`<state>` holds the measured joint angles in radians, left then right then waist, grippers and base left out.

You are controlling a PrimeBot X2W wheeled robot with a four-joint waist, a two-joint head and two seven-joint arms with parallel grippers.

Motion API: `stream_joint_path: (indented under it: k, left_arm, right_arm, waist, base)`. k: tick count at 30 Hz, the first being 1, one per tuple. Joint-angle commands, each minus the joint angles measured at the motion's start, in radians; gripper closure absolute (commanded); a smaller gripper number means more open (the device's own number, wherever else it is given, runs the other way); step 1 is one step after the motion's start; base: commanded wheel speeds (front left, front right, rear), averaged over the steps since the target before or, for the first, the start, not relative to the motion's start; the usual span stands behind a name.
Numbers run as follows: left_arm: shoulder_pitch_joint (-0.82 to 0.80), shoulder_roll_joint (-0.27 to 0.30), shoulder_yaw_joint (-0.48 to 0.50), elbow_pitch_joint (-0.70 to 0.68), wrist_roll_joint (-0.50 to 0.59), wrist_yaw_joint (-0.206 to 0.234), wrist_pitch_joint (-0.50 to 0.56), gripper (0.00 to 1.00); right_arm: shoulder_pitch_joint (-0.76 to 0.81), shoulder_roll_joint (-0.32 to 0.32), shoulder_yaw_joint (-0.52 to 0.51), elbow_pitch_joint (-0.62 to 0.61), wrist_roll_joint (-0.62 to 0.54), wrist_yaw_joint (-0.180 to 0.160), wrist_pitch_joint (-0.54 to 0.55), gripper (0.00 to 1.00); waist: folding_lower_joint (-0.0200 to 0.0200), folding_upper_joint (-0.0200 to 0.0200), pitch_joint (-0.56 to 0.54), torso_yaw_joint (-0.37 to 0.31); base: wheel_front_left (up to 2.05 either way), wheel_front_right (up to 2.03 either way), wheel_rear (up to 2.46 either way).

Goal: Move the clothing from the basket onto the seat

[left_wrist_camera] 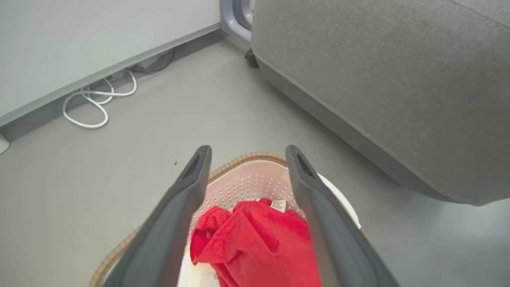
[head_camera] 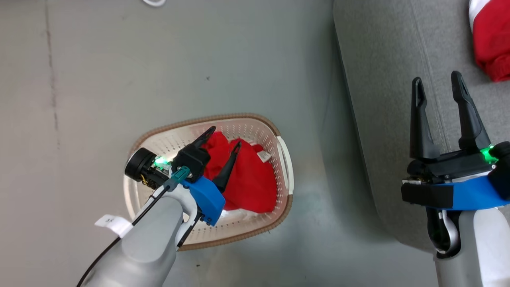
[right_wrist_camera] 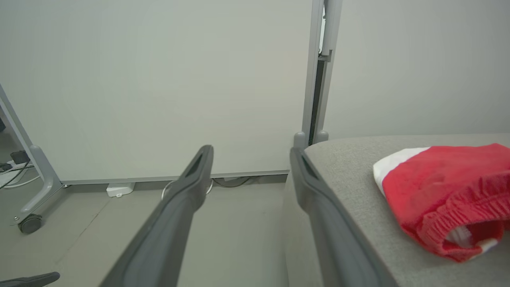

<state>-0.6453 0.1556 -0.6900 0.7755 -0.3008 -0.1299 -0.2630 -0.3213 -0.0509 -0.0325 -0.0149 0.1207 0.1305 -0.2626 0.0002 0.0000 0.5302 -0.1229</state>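
Open floor (head_camera: 318,191) btwn basket (head_camera: 255,129) & seat (head_camera: 382,59) edge; left gripper (head_camera: 224,136) spread, empty, over red garment (head_camera: 251,179), right gripper (head_camera: 436,79) likewise over seat

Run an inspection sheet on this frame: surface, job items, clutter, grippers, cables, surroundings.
Surface: grey floor with a faint dark line at its left.
Job's things: basket on the floor beside the grey seat, with red clothing inside; one red-and-white garment already on the seat.
Clutter: small white box at the wall base.
Grippers: left gripper open over the clothing, not closed on it; right gripper open and empty over the seat.
Cables: white cable looped on the floor by the wall.
Surroundings: pale wall panels; castor of a grey frame.
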Motion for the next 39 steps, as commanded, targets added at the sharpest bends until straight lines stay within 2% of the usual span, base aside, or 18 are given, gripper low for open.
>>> stream_joint_path:
  k: [1, 6, 7, 15, 32, 39]
  left_arm:
    - [-0.027, 0.007, -0.013, 0.017, -0.010, 0.000, -0.003, 0.00]
    - [-0.089, 0.000, -0.113, 0.129, -0.081, 0.000, -0.003, 0.00]
    - [-0.107, -0.006, -0.164, 0.171, -0.116, 0.000, 0.000, 0.00]
    - [-0.185, 0.000, -0.335, 0.266, -0.272, 0.000, 0.043, 0.00]
    - [-0.285, 0.060, -0.509, 0.316, -0.538, 0.000, 0.139, 0.00]
    - [-0.341, 0.070, -0.554, 0.318, -0.585, 0.000, 0.158, 0.00]
  right_arm:
    - [-0.016, 0.001, 0.000, -0.006, -0.004, 0.000, -0.003, 0.00]
    - [-0.039, 0.001, -0.001, -0.024, -0.008, 0.000, -0.003, 0.00]
    - [-0.047, 0.001, 0.001, -0.031, -0.012, 0.000, -0.003, 0.00]
    - [-0.074, 0.001, 0.001, -0.056, -0.022, 0.000, -0.003, 0.00]
    - [-0.103, 0.001, 0.015, -0.089, -0.013, 0.000, -0.003, 0.00]
    - [-0.106, 0.001, 0.015, -0.111, -0.015, 0.000, -0.003, 0.00]
  waist:
    - [-0.0002, 0.0000, 0.047, -0.022]
    - [-0.0002, 0.0000, 0.115, -0.032]
    - [-0.0002, 0.0000, 0.139, -0.034]
    - [-0.0002, 0.0000, 0.225, -0.037]
    - [-0.0002, 0.0000, 0.359, -0.075]
    - [-0.0002, 0.0000, 0.421, -0.084]
  base:
    - [0.00, 0.00, 0.00]
    - [0.00, 0.00, 0.00]
    - [0.00, 0.00, 0.00]
    - [0.00, 0.00, 0.00]
    - [0.00, 0.00, 0.00]
    - [0.00, 0.00, 0.00]
